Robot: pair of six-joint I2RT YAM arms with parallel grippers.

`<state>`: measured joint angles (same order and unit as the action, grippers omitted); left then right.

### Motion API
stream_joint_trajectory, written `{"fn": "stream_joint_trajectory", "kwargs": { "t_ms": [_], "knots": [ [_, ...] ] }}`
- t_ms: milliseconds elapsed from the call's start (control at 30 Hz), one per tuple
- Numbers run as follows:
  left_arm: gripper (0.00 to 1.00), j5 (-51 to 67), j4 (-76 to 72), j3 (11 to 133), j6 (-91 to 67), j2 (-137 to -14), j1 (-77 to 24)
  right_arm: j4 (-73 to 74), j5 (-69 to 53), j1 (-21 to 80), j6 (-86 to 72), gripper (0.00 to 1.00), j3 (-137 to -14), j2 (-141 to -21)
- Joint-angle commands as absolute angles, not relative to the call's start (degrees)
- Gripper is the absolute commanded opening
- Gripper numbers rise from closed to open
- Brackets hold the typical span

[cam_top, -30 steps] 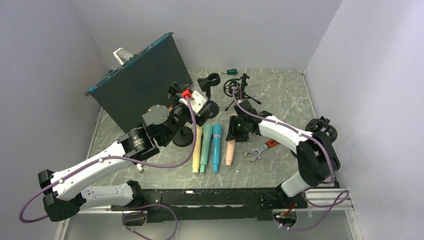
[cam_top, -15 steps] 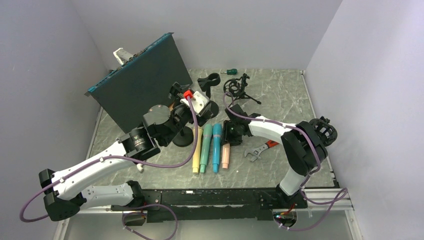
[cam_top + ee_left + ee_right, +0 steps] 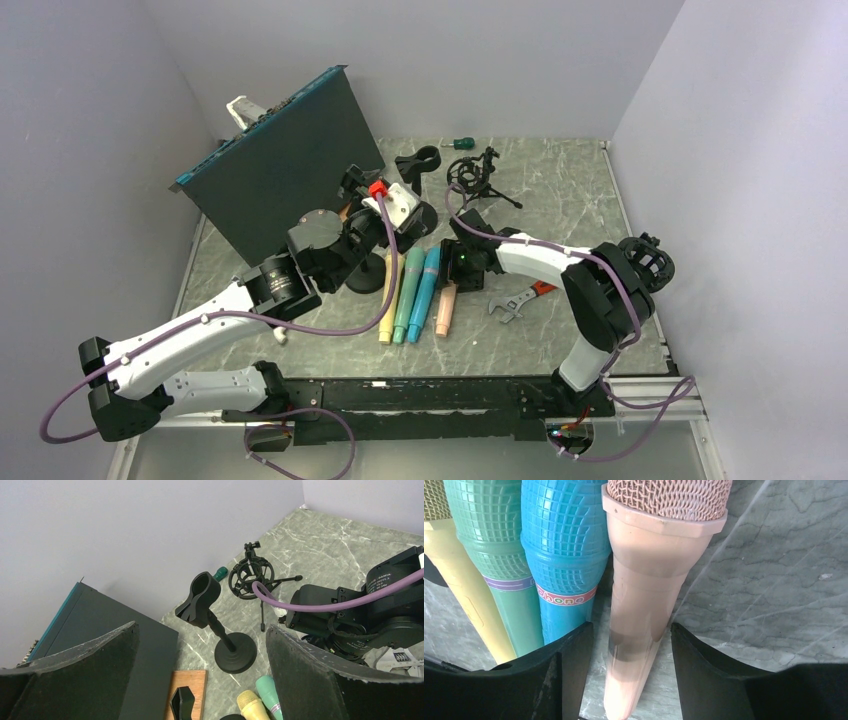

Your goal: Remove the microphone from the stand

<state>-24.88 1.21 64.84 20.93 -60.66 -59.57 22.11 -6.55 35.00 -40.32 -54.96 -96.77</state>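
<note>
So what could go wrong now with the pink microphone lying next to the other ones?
The right gripper straddles the pink microphone with its jaws open, so the round, tapered body might roll on the smooth table. One finger sits right by the blue microphone, so pulling away could nudge it. The purple cable appears close to the tripod stand and might snag it.
</note>
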Motion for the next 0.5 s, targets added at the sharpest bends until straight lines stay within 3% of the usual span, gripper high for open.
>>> {"fn": "stream_joint_trajectory", "kwargs": {
  "t_ms": [0,467],
  "knots": [
    [0.99,-25.38,-0.35,65.34,21.54,-60.73,-60.07,24.28,-2.63,35.21,-39.5,0.62,-56.6,-95.56],
    [0.99,-25.39,-0.4,65.27,21.62,-60.71,-60.2,36.39,16.74,35.1,-30.22,0.83,-65.14,-80.23]
  ]
}}
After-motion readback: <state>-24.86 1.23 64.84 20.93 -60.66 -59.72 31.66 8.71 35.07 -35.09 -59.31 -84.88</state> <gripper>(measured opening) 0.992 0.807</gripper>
